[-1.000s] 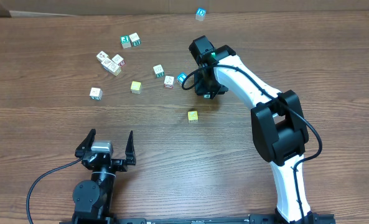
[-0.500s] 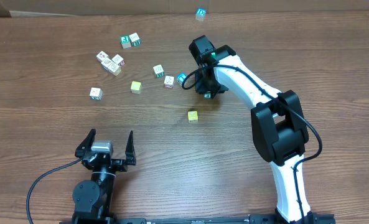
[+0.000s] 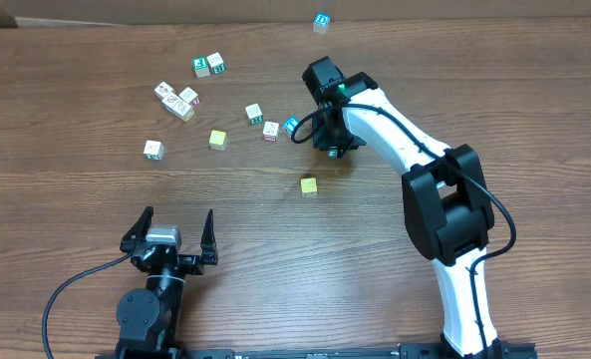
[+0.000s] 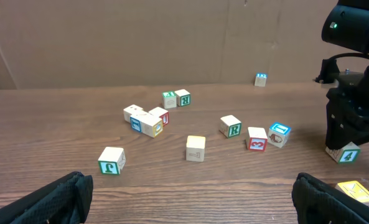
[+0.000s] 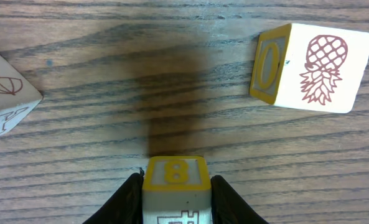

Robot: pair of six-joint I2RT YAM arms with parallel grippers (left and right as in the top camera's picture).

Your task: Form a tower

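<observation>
Fingers of the left gripper (image 3: 178, 214) stand wide apart with nothing in them. It waits at the near side of the table (image 3: 534, 90), well apart from every cube. No tower stands yet; all the small cubes lie one by one on the wood.

Going right, there is a bunch of loose cubes (image 3: 180, 100), then a pale yellow cube (image 3: 217, 139). After that comes a blue-edged cube (image 3: 291, 125), just beside the right arm.

The right gripper (image 5: 175, 177) points down. Its two black fingers (image 5: 129, 199) hug the number cube (image 4: 348, 153) on both sides, so I think it has hold of it. That cube sits flat on the table, right between the fingers. The right arm is much the nearer one.

A yellow cube (image 3: 308, 185) lies near, a little toward the robot, with bare wood between. I think it could be the bottom of the tower. In the right wrist view a pineapple cube (image 5: 312, 65) sits close too, so the lift should go straight up.
</observation>
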